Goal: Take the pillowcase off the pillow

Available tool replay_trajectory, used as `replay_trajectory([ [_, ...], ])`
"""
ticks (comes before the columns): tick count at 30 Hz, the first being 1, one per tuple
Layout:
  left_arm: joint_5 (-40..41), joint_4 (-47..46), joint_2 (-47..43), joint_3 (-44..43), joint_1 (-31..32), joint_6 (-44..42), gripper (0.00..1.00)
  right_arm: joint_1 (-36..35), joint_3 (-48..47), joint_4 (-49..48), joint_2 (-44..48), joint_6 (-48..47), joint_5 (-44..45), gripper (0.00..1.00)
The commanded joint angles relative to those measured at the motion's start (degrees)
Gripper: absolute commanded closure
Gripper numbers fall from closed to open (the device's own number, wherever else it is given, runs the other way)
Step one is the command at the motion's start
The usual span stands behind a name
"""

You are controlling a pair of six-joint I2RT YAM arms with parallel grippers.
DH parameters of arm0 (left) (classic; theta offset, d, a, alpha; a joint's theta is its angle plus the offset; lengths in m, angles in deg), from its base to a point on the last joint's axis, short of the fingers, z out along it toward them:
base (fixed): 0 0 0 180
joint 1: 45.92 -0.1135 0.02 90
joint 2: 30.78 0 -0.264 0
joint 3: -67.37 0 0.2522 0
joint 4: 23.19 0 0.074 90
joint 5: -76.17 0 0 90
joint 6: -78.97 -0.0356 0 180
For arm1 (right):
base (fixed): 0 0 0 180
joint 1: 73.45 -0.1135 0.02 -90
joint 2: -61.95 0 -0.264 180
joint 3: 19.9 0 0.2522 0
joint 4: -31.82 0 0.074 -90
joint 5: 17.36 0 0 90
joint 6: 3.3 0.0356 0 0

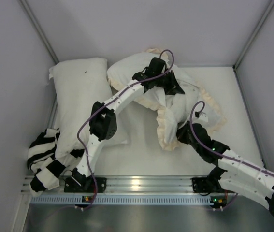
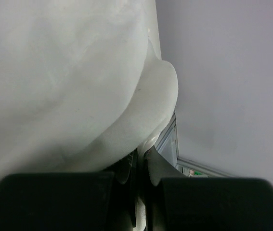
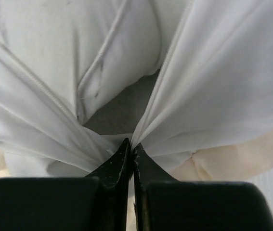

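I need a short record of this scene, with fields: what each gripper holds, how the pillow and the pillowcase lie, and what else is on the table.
left gripper: shut on a fold of white cloth, seemingly the pillow
right gripper: shut on the pillowcase, by its near ruffled edge
pillowcase: cream-white face out, bunched mid-table
pillow: partly showing at the case's near-right end
other things: second white pillow at left; striped cloth at near left

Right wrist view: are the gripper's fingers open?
No, the right gripper is closed, its tips pinching a fold of the white pillowcase.
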Motion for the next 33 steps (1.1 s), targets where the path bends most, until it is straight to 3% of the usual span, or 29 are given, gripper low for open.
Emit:
replay_trajectory([
  [1,8.2,-25.6,-4.3,-1.4,-5.3,4.5,1.00,-8.9,-1.7,7.5,-6.2,-4.7,-9.4,1.00],
  [6,7.2,-26.1,-2.7,-3.9,-5.4,7.0,1.00,-16.2,-6.0,8.5,-19.3,-3.1,-5.5,1.00],
  [10,7.1,-24.1,-3.4,-4.0,-5.6,6.1,1.00,-21.0,-6.9,2.8,-23.7,-4.2,-5.2,1.00],
  [14,6.0,-23.6,-7.0,1.3,-5.7,5.0,1.00,-23.0,-7.3,4.0,-23.9,-0.2,-0.1,1.00],
  [18,6.3,-23.2,-13.9,9.9,-5.9,2.2,1.00,-20.2,-6.4,7.9,-20.3,4.2,3.8,1.00],
  [22,9.3,-20.1,-26.9,22.9,-6.5,-5.3,1.00,-16.6,-3.8,10.9,-12.2,6.7,5.8,1.00],
  [29,11.7,-20.2,-47.9,55.9,-10.8,-10.6,1.00,-5.5,-3.8,22.4,2.8,2.6,6.4,1.00],
  [33,9.4,-20.7,-55.4,66.2,-14.1,-11.7,1.00,-0.1,-3.7,24.1,6.1,0.4,3.0,1.00],
])
